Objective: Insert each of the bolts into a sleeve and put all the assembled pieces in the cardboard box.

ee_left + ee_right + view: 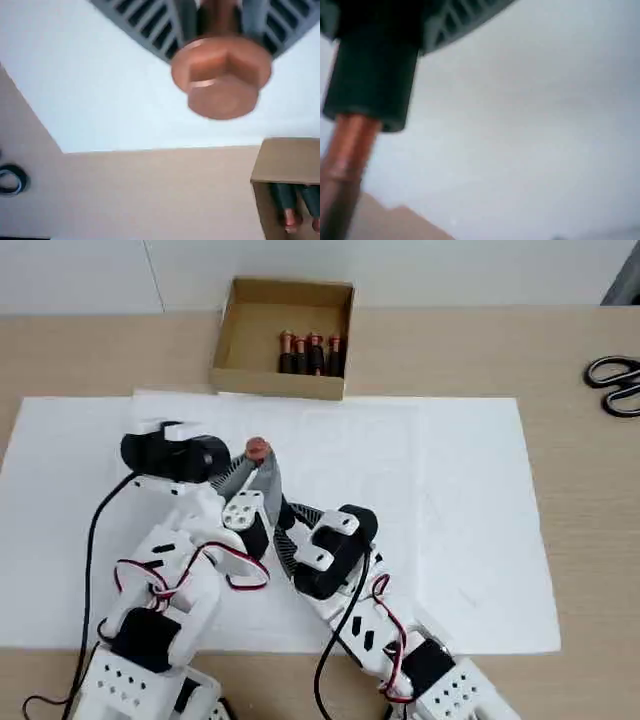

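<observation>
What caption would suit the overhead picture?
Over white paper, two robot arms hold a copper bolt in a dark sleeve; four finished pieces wait in the cardboard box.

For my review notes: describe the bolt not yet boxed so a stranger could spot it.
Find the white sheet in front of the cardboard box. Over it, the left pincer grips a bolt. Its copper head stands alone, whereas the four others lie side by side in the box.
</observation>
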{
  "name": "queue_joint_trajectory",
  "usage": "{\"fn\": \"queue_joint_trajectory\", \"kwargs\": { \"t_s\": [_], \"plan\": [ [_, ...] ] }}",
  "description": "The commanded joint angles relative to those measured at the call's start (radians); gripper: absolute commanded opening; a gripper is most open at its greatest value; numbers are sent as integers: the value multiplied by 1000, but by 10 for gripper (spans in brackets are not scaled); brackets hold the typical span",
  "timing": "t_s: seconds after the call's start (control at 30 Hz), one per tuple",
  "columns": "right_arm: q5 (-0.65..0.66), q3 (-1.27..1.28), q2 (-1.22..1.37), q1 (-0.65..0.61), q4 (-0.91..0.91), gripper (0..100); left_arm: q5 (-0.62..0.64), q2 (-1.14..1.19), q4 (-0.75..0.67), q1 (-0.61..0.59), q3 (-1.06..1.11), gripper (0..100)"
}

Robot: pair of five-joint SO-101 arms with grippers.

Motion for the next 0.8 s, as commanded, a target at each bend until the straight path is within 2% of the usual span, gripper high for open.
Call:
{"fn": "queue_joint_trajectory", "kwargs": {
  "t_s": [0.0,0.47,0.67,0.77],
  "plan": [
    [15,-34,-25,-2,-5,4,5,6,51,2,-4,6],
    [15,-34,-25,-2,-5,4,-34,6,204,5,-4,6],
    [15,-34,-25,-2,-5,4,-37,6,247,58,-7,6],
    [15,-34,-25,-2,-4,4,-104,6,250,60,-7,6]
  ]
}}
